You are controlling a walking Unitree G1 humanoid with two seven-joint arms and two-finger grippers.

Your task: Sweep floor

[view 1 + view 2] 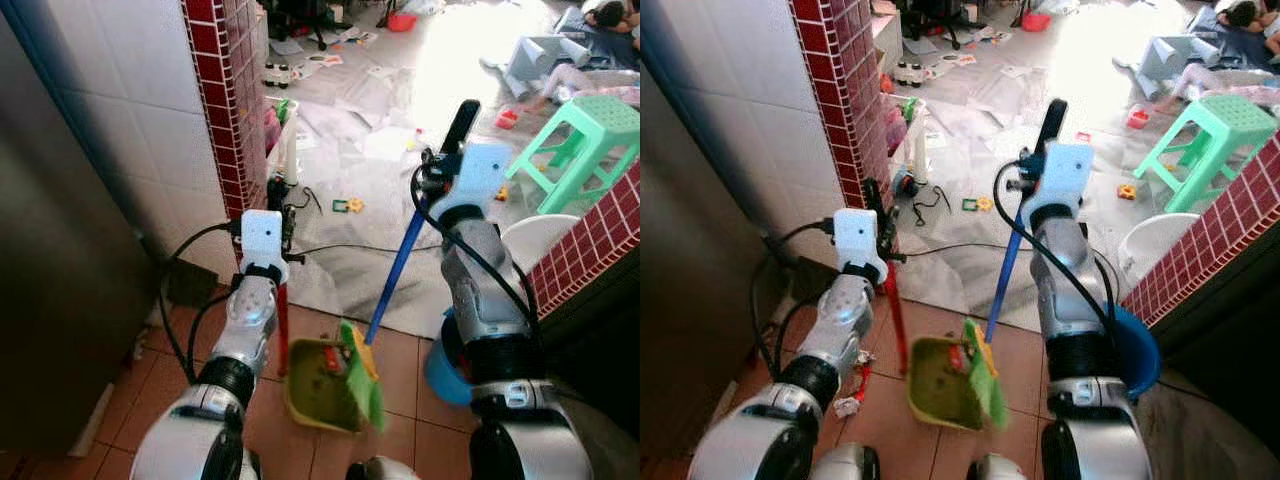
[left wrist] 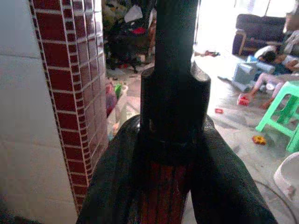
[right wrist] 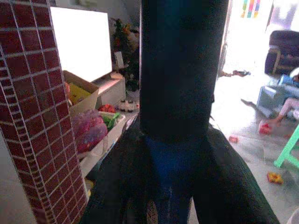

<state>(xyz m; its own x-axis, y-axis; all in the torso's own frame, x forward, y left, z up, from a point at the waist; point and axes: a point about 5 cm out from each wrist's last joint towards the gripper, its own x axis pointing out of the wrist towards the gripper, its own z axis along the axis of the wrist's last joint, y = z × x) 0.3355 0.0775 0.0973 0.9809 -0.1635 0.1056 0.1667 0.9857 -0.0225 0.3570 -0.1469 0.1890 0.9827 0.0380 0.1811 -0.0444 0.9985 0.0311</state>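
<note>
Grippers: left gripper (image 1: 281, 196) was clamped on the red pole handle (image 1: 283, 335) of the yellow-green plastic dustpan (image 1: 322, 388); right gripper (image 1: 447, 150) was clamped on the blue pole (image 1: 396, 268) of the broom with green bristles (image 1: 365, 378).
Dustpan: it sat on the terracotta floor tiles (image 1: 400, 350) below the left gripper and toward the robot, with small bits of red and dark debris inside.
Broom: its blue pole slanted down from the right gripper toward the robot's left, and the green bristles lay against the dustpan's open edge.
Left wrist view: black fingers (image 2: 112, 182) closed around the red pole, with a black cap above them.
Right wrist view: black fingers (image 3: 233, 186) closed on the blue pole under a dark grip sleeve.
Surroundings: red-tiled column edge (image 1: 225, 100) stood just beside the left gripper; a mint-green plastic stool (image 1: 580, 140) stood beyond the right gripper; a blue bucket (image 1: 1137, 350) stood beside the right arm; scattered papers and toys lay on the pale floor (image 1: 380, 110) farther out.
</note>
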